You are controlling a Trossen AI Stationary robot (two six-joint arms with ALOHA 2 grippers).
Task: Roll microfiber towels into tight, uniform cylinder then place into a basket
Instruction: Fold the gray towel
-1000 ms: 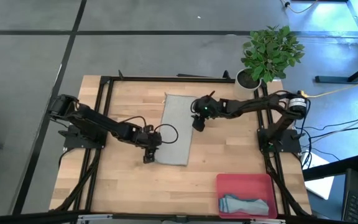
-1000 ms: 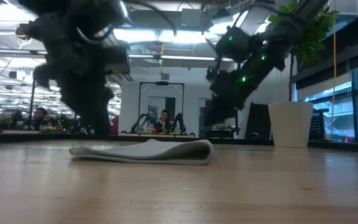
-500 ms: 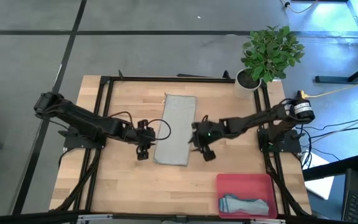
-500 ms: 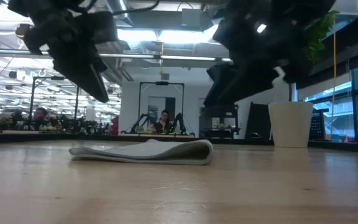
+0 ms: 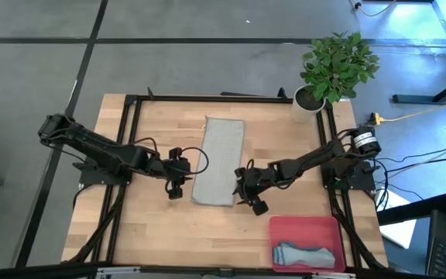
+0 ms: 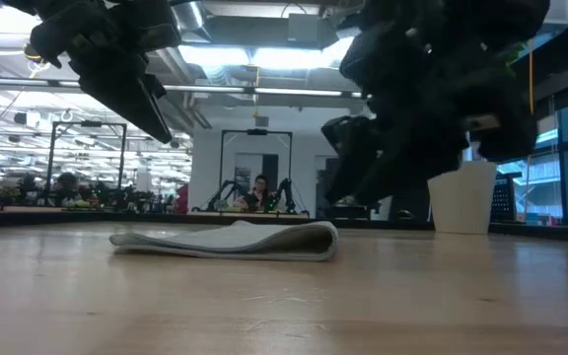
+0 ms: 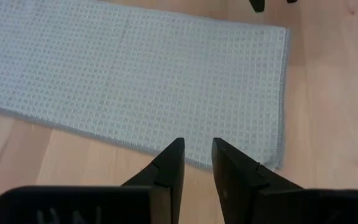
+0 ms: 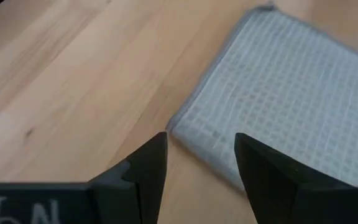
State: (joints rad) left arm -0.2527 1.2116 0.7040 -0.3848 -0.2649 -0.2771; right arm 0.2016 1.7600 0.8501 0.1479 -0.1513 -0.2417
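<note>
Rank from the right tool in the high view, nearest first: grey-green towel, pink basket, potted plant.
Measured from the right tool:
1. Grey-green towel: its near right corner lies just beside the tool, at table centre.
2. Pink basket: front right of the table, holding the rolled teal towel.
3. Potted plant: back right corner, clearly farthest.

Overhead, straight down on whole table [image 5: 285,132]; low, level across it toward room; wrist views close above towel [image 7: 148,74], seen also at high view's centre
</note>
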